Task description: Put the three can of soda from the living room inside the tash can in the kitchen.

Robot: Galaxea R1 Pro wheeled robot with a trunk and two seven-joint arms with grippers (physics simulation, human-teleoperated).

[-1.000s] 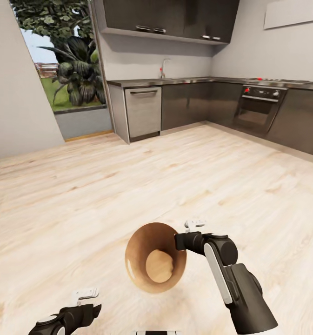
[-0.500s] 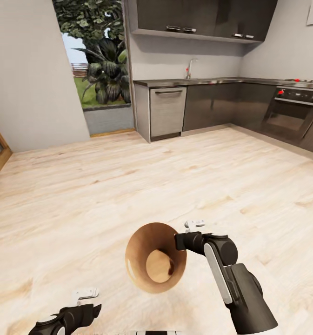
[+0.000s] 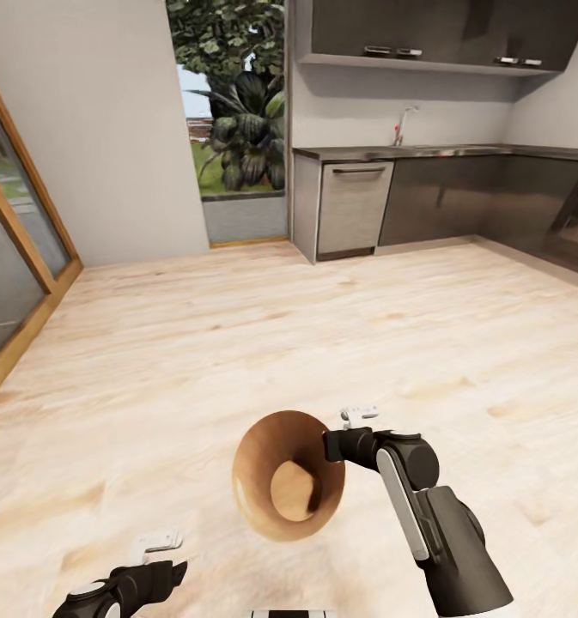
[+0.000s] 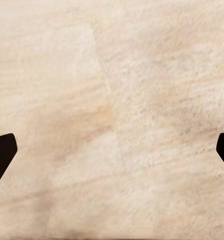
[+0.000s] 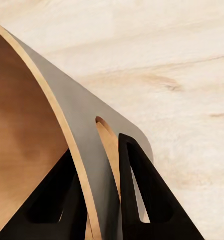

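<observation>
The right pincer [image 3: 336, 446] is clenched on the rim of the trash can [image 3: 284, 489], one finger inside the wall and one outside. The bin hangs tilted beside it, mouth toward the head camera, above the pale wood floor [image 3: 194, 360]. It appears light, rigid and smooth-walled; a rim grasp may pivot. The left pincer [image 4: 112, 150] is released, holding nothing.

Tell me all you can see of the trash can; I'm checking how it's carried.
The trash can is a round, tapered, light-brown wooden-looking bin, lidless, with a smooth brown inside holding nothing. It hangs tilted above the pale wood floor, mouth toward the head camera. The right gripper clamps its rim, one finger inside, one outside.
</observation>
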